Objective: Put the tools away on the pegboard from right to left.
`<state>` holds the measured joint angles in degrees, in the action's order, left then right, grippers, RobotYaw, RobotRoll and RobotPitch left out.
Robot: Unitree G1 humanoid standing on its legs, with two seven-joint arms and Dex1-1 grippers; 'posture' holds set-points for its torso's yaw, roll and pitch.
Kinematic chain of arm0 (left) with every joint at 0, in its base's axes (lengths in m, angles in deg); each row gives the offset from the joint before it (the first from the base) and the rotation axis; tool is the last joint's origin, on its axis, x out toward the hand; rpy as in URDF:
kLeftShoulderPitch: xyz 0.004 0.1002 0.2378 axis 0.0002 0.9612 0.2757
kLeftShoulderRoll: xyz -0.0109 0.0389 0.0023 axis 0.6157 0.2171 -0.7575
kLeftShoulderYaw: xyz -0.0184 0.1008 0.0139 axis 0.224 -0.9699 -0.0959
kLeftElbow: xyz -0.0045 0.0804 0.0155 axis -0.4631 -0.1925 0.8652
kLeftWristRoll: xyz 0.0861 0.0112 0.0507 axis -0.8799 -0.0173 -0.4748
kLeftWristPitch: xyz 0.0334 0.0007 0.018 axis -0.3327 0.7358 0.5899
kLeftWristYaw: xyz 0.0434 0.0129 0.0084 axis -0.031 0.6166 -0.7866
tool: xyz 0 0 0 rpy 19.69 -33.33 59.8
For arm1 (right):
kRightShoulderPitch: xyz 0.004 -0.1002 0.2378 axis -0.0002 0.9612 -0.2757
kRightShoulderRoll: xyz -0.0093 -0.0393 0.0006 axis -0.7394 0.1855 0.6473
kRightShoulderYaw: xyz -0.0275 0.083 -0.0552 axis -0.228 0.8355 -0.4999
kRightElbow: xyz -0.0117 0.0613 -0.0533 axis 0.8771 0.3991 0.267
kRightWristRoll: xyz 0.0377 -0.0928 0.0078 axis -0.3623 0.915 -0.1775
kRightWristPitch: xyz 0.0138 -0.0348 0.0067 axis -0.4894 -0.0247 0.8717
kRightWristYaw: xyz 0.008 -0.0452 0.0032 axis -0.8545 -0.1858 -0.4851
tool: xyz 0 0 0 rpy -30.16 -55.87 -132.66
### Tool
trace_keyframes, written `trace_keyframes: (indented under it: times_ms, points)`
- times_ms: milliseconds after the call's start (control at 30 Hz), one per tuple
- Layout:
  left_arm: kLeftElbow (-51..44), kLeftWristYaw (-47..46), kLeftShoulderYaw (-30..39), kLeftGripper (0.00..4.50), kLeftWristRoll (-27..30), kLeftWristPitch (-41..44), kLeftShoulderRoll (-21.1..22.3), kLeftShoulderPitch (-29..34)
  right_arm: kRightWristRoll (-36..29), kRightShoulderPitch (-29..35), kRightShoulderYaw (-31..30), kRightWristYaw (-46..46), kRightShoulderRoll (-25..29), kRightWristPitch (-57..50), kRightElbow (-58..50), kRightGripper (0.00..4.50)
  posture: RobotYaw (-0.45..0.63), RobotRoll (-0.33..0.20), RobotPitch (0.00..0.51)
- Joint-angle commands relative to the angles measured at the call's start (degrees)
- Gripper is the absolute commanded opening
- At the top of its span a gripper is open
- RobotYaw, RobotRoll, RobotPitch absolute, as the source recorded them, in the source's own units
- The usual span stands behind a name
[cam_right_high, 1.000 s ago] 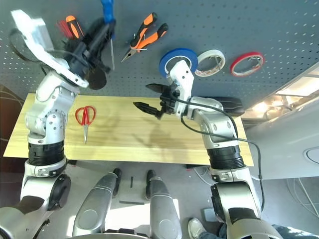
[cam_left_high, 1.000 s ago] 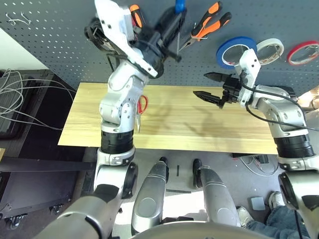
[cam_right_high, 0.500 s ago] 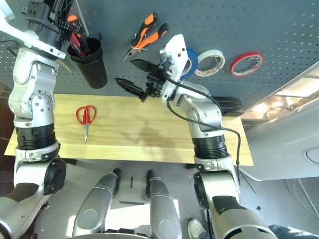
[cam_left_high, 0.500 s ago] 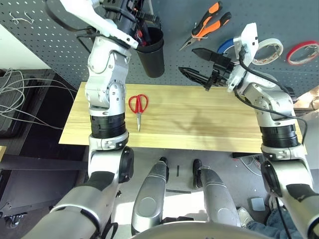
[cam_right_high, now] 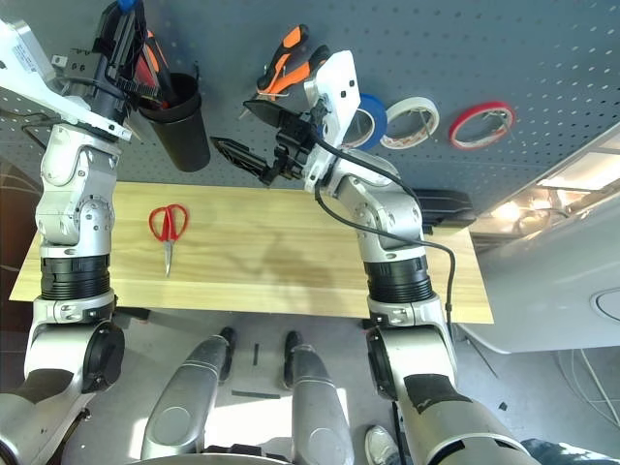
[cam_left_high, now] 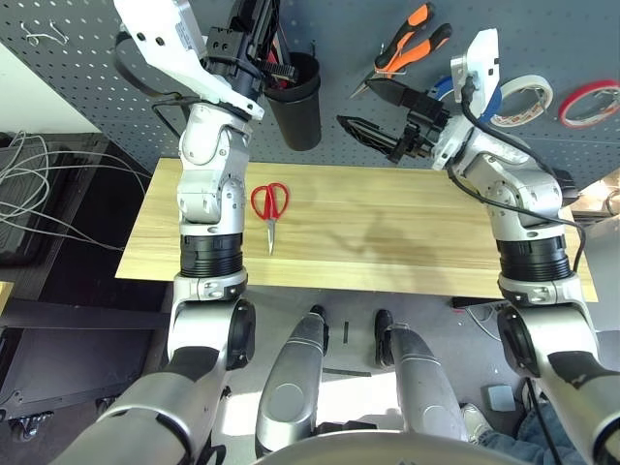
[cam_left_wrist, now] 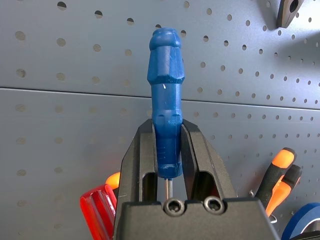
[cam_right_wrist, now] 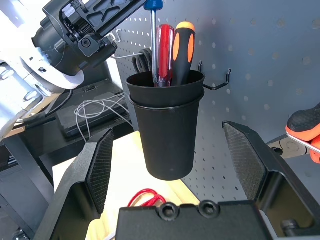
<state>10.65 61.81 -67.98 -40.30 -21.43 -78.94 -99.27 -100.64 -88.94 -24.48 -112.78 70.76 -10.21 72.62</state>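
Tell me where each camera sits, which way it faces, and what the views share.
Head views: look down over both arms at the table, pegboard and red-handled scissors.
Left wrist view: along the left gripper, shut on the blue-handled screwdriver, toward the pegboard.
Right wrist view: between the open right gripper fingers, toward the black cup.
Shared: the cup and screwdriver show in head and right wrist views.

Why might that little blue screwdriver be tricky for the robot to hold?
The blue-handled screwdriver looks stiff and probably light. Its handle seems smooth plastic, so it might slip in the left gripper, which pinches only its lower end. On the table its round handle would likely roll.
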Motion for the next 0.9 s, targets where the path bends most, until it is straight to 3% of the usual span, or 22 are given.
trace_keyframes:
  times_ms: [33, 167, 600, 767, 900]
  points:
    - [1.54, -0.13, -0.53, 0.56, -0.66, -1.04, 0.09, 0.49, -0.58, -0.59, 0.17, 0.19, -0.28, 0.46, 0.2, 4.5, 0.14, 0.0, 0.313]
    - [7.47, -0.62, -2.31, 0.56, -3.38, -0.8, -0.49, 2.98, -0.2, -2.33, 0.33, 0.93, -0.98, 1.49, 1.76, 4.5, 0.14, 0.0, 0.31]
    - [4.56, 2.59, -4.16, 4.49, -4.51, -8.46, 0.4, 1.61, 0.04, -0.97, 0.05, 0.58, 0.74, 1.41, 1.83, 4.5, 0.14, 0.0, 0.31]
    - [-4.65, 11.61, -12.91, 4.49, -5.94, -9.1, 2.1, 2.97, 1.3, 3.81, -0.03, -0.85, 4.62, 1.35, 2.1, 4.5, 0.14, 0.0, 0.312]
    - [-8.77, 15.32, -16.76, 4.49, -4.76, -4.65, 2.91, 4.82, 1.41, 6.66, 0.14, -1.76, 7.57, 0.36, 1.79, 4.5, 0.13, 0.0, 0.315]
